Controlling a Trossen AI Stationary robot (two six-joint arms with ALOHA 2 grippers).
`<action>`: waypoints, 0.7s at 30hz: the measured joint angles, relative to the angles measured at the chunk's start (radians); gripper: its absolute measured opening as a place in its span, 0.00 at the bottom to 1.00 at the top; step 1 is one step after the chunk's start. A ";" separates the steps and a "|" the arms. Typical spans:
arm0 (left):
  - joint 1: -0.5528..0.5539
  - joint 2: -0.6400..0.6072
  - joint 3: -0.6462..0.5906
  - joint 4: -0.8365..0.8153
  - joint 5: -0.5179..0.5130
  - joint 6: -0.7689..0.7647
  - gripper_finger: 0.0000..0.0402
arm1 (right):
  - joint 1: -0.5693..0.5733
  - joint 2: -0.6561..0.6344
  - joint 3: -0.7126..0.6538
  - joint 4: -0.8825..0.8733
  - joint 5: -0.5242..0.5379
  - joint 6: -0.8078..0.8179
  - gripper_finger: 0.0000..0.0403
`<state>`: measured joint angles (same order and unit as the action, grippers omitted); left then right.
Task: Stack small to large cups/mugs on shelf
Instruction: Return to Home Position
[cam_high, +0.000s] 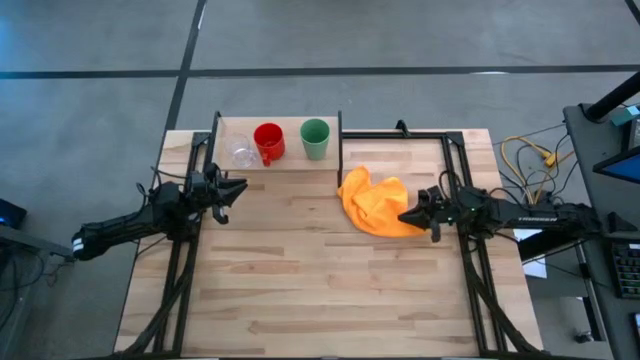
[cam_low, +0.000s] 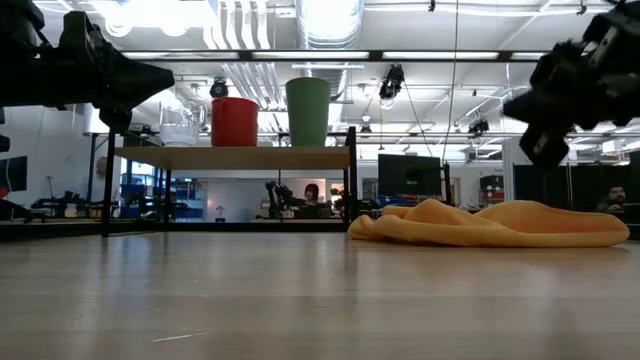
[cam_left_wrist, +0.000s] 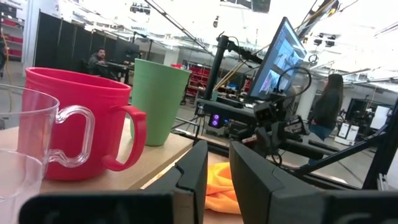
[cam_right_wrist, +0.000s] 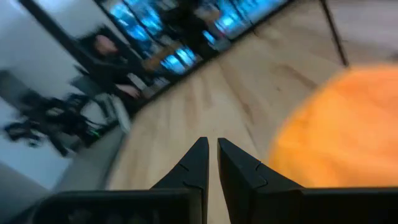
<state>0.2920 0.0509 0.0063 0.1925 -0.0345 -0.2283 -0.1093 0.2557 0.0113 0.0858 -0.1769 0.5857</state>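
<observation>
Three cups stand in a row on the raised light-wood shelf (cam_high: 280, 162) at the table's far left: a clear cup (cam_high: 243, 152), a red mug (cam_high: 268, 142) with a handle, and a green cup (cam_high: 314, 138). They also show in the low view: the clear cup (cam_low: 183, 122), the red mug (cam_low: 235, 122) and the green cup (cam_low: 308, 112). My left gripper (cam_high: 238, 186) hovers slightly open and empty just in front of the shelf, near the clear cup (cam_left_wrist: 25, 149). My right gripper (cam_high: 404, 215) is shut and empty, raised above the right edge of an orange cloth (cam_high: 375, 205).
The orange cloth (cam_low: 500, 225) lies crumpled on the table right of the shelf. Black frame rails (cam_high: 460, 160) run along both table sides. Bare wooden tabletop (cam_high: 320, 290) stretches across the near half. People and desks show in the room beyond.
</observation>
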 joint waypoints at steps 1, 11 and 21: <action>0.000 0.000 0.000 0.000 0.000 0.000 0.14 | 0.000 -0.015 0.000 0.021 -0.014 -0.002 0.07; 0.000 0.000 0.000 0.001 0.000 0.000 0.14 | 0.000 -0.177 0.002 -0.045 -0.143 -0.059 0.07; 0.000 0.000 0.000 0.002 0.000 0.000 0.14 | 0.000 -0.250 0.173 -0.401 -0.132 -0.398 0.07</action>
<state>0.2924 0.0509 0.0063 0.1940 -0.0345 -0.2287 -0.1097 0.0059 0.1842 -0.3154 -0.3092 0.1872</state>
